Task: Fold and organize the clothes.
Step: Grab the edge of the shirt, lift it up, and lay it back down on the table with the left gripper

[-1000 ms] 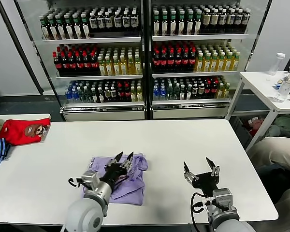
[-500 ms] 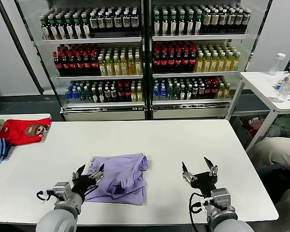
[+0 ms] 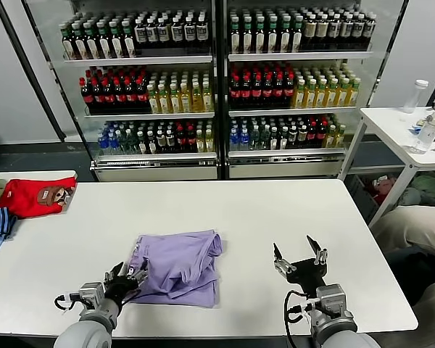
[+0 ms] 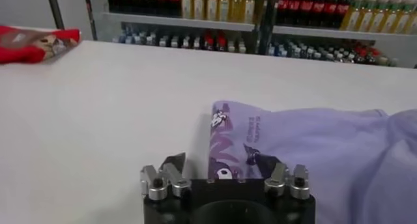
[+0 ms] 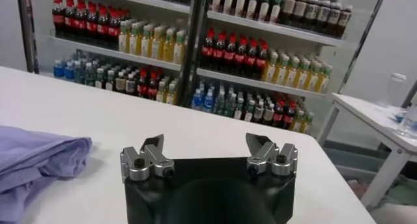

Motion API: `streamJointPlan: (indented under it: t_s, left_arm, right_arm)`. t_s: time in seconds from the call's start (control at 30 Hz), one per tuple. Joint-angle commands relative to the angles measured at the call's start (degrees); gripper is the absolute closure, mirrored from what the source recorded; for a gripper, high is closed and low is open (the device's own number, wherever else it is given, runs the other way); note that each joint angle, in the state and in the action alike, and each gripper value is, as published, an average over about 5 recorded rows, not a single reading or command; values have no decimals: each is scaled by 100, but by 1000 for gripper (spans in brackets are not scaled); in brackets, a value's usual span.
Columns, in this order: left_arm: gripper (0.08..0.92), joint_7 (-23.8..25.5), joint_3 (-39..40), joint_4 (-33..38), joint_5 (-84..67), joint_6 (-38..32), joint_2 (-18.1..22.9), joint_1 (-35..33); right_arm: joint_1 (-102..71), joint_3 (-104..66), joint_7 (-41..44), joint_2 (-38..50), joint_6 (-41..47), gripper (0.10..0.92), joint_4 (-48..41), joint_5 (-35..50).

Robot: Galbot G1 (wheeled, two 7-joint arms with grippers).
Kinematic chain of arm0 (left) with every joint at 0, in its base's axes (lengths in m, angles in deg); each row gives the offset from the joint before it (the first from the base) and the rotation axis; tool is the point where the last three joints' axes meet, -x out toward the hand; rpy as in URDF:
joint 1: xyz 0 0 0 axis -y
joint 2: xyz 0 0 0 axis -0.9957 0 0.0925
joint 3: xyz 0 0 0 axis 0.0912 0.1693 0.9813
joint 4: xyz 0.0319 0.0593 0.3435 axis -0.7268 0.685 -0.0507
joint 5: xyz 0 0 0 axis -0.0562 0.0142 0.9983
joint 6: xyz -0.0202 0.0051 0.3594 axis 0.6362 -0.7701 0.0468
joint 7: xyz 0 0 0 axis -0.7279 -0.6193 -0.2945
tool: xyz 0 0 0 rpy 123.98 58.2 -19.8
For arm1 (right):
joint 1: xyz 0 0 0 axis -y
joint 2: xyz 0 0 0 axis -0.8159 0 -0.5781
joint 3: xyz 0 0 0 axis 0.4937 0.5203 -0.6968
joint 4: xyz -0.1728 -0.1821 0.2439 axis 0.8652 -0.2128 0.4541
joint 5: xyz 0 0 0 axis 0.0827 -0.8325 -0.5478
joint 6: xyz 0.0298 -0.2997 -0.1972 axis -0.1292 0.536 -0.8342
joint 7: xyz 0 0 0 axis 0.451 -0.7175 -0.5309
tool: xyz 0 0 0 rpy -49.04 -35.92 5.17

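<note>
Lavender T-shirt [image 4: 313, 147] folded; cat print lettering unreadable.

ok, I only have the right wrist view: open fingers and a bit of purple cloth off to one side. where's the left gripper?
Observer: The left gripper is at the near left corner of the lavender T-shirt, with its fingers open and nothing held.
Operator: Right gripper is idle over bare table here, fingers open. Is the shirt folded?
Observer: Roughly. It lies as a rumpled rectangle, and a strip of dark cartoon print shows along its left edge, just ahead of the left gripper.
</note>
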Motion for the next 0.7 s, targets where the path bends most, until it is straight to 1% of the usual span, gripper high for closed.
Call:
streamJointPlan:
  t_s: [0.03,0.27,0.43,0.53,0.6,0.7]
  left_arm:
    - [354,365,-85,-315,-291,-99,25,83]
    - [562,464,-105,-223,-379,-111,59,65]
    - [701,483,-326,297,-428,-68,-5,-108]
    - [787,479,-745,748,-612,64,-131,-196]
    - [847,483,-1208,1014,-843,176,-262,-218]
    - [891,583,-2067,1201,-1021,259,-646,-202]
  right_arm:
    - [13,7,9,-4,-5,203,-27,-23]
    - [71,13,26,-6,-9,203,-87,-20]
    - [97,14,36,-15,-15,203,-105,-20]
    - [116,22,40,-23,-21,203,-119,-22]
    - [127,29,46,-25,-24,203,-124,-22]
    - [142,42,55,-25,-30,203,-139,-23]
